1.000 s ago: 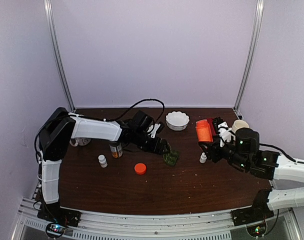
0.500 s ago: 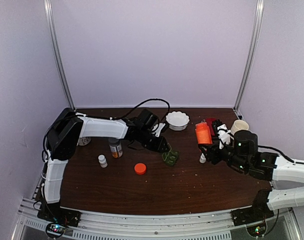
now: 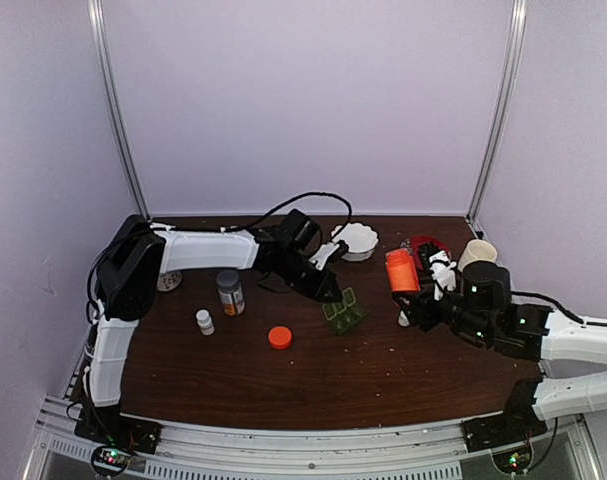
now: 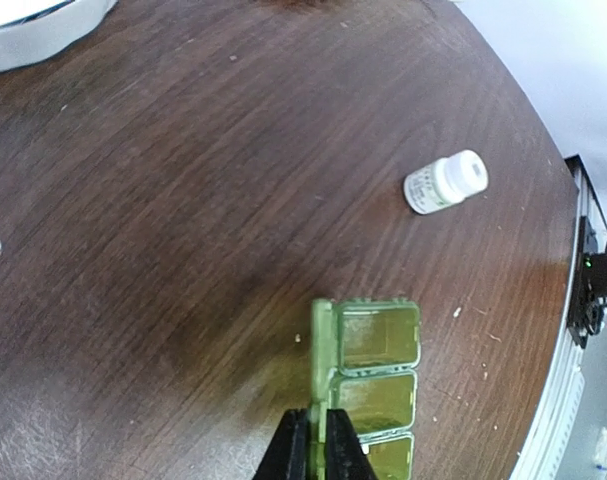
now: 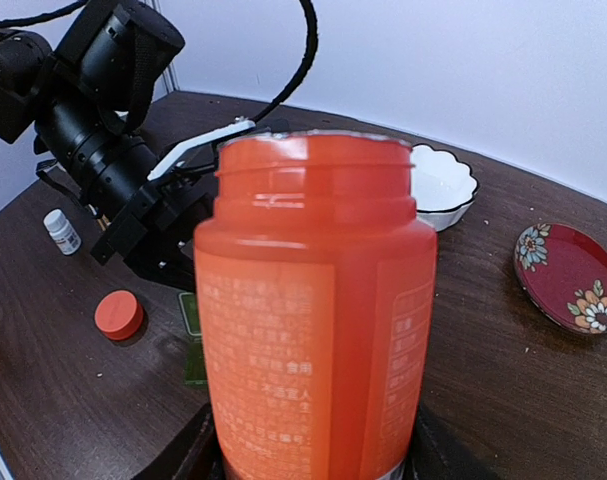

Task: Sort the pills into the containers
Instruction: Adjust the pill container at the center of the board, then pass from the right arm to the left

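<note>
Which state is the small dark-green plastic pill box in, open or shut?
Open: the left wrist view shows the pill box with lids swung aside, cells exposed.

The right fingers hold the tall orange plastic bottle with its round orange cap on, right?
No: the right fingers hold the tall orange plastic bottle, but it is uncapped; the round orange cap lies on the brown wooden table, as the right wrist view shows.

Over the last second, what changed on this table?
The left gripper closed on the lid edge of the green pill box, which turned so its cells now show open. The right gripper dipped slightly, keeping the orange bottle. The orange cap and small white bottles stayed put.
</note>
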Motion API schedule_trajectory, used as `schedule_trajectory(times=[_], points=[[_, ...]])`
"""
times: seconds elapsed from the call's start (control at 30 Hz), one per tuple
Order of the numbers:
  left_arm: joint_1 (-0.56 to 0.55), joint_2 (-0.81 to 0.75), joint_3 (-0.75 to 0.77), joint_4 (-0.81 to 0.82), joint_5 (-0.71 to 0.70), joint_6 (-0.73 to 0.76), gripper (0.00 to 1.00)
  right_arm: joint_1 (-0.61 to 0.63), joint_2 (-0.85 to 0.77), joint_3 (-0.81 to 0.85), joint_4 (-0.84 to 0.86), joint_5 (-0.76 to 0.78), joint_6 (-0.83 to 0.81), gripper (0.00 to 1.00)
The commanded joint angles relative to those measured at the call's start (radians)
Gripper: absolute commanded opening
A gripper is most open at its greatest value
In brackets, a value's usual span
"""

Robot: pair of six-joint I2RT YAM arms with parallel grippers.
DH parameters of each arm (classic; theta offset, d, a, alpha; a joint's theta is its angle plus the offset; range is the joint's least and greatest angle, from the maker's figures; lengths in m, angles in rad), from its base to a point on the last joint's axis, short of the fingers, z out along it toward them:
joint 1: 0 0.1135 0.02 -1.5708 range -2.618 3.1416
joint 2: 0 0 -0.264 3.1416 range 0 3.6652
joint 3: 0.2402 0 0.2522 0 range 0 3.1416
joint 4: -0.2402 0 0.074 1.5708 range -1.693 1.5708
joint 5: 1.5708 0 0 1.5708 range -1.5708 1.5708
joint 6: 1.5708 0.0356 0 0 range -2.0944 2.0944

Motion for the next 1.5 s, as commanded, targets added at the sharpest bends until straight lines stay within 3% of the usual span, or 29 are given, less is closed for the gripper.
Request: schedule_trajectory(times=[0.0, 0.1, 0.2, 0.33, 0.53, 0.63, 0.83, 0.93, 1.03, 1.13, 1.2, 1.47], points=[[-0.002, 0.025, 0.068, -0.076, 0.075, 0.15, 0.1, -0.005, 0.01, 0.014, 0.028, -0.059, 0.004, 0.0], [-0.002, 0.028, 0.087, -0.109, 0.082, 0.208, 0.21, -0.005, 0.022, 0.013, 0.023, -0.077, 0.005, 0.0], [0.0, 0.027, 0.096, -0.135, 0.071, 0.251, 0.42, -0.005, 0.028, 0.015, 0.017, -0.086, 0.011, 0.0], [-0.001, 0.003, 0.095, -0.157, 0.013, 0.26, 0.58, -0.004, 0.033, 0.017, 0.012, -0.089, 0.02, 0.0], [-0.001, -0.171, -0.016, -0.07, -0.106, 0.199, 0.74, -0.005, 0.044, 0.029, 0.01, -0.134, 0.015, 0.0], [-0.001, -0.285, -0.094, -0.029, -0.21, 0.158, 0.96, -0.005, 0.051, 0.039, 0.042, -0.161, 0.012, 0.0], [0.0, -0.544, -0.335, 0.184, -0.405, 0.046, 0.97, 0.003, 0.085, 0.047, 0.126, -0.234, -0.053, 0.0], [0.011, -0.649, -0.483, 0.372, -0.41, -0.027, 0.98, 0.011, 0.084, 0.034, 0.181, -0.219, -0.07, 0.0], [0.054, -0.672, -0.537, 0.483, -0.259, -0.13, 0.98, 0.017, 0.097, 0.021, 0.236, -0.216, -0.075, 0.0], [0.074, -0.619, -0.499, 0.528, -0.01, -0.205, 0.98, 0.032, 0.125, 0.076, 0.177, -0.231, -0.108, 0.01], [0.066, -0.579, -0.454, 0.525, 0.075, -0.262, 0.95, 0.039, 0.151, 0.107, 0.138, -0.253, -0.13, 0.01], [0.006, -0.551, -0.444, 0.583, 0.162, -0.326, 0.98, 0.07, 0.231, 0.17, 0.117, -0.251, -0.151, 0.01]])
